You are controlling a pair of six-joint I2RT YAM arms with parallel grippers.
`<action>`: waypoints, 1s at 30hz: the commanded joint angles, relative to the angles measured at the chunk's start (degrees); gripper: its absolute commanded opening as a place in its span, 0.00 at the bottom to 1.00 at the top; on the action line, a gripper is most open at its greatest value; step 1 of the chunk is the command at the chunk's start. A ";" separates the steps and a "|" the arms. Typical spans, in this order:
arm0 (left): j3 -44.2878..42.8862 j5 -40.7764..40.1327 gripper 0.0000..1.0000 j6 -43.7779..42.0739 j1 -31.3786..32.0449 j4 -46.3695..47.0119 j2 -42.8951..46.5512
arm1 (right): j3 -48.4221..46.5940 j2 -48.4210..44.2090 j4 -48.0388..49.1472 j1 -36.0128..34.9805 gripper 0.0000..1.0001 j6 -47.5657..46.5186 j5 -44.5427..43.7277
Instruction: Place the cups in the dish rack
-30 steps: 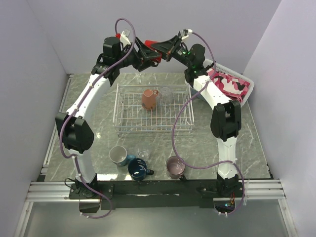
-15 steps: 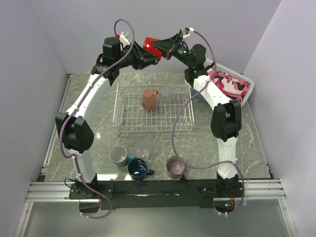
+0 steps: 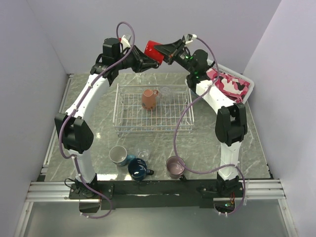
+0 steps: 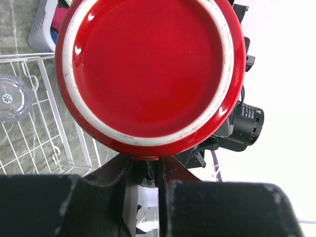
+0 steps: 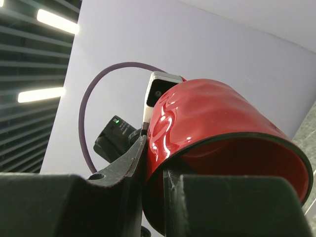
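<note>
A red mug (image 3: 153, 50) hangs high over the back of the dish rack (image 3: 118, 106), held between both arms. My left gripper (image 3: 146, 58) is shut on it; the left wrist view shows the mug's base (image 4: 148, 74) and the jaws (image 4: 148, 160) pinching a red part at its edge. My right gripper (image 3: 166, 51) is shut on the rim wall of the red mug (image 5: 212, 118), one finger inside and one outside (image 5: 155, 163). A salmon mug (image 3: 149, 98) and a clear glass (image 3: 166, 92) sit in the rack. The other cups stand on the table near the arm bases: a teal-blue mug (image 3: 118, 155), a small glass (image 3: 144, 154), a navy mug (image 3: 138, 169) and a mauve mug (image 3: 175, 167).
A white plastic basket of pink cloth (image 3: 229, 84) stands at the back right, beside the right arm. The left wrist view shows the rack's wire (image 4: 44, 123), the glass (image 4: 12, 96) and a corner of that basket (image 4: 42, 29). Walls enclose the table on three sides.
My left gripper's jaws have shut on the red mug, which the right gripper was holding. Both grippers and the mug have barely moved.
</note>
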State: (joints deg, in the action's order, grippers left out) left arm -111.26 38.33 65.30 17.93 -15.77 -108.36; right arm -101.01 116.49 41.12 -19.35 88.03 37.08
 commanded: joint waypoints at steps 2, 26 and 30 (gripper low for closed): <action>-2.47 -4.93 0.01 -7.37 -1.32 4.79 4.56 | -0.50 -5.12 -2.09 -2.97 0.06 -4.44 11.08; -14.50 3.94 0.01 -37.68 1.39 -11.02 2.45 | 14.25 -32.52 -33.56 17.41 1.00 -26.76 7.85; -16.09 12.54 0.01 -48.65 4.39 -17.53 -0.44 | 14.88 -36.33 -37.95 21.11 1.00 -30.71 5.82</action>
State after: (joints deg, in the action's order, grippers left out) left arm -122.74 39.13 30.83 18.24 -30.02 -107.66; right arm -86.15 86.08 8.32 0.21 64.42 45.36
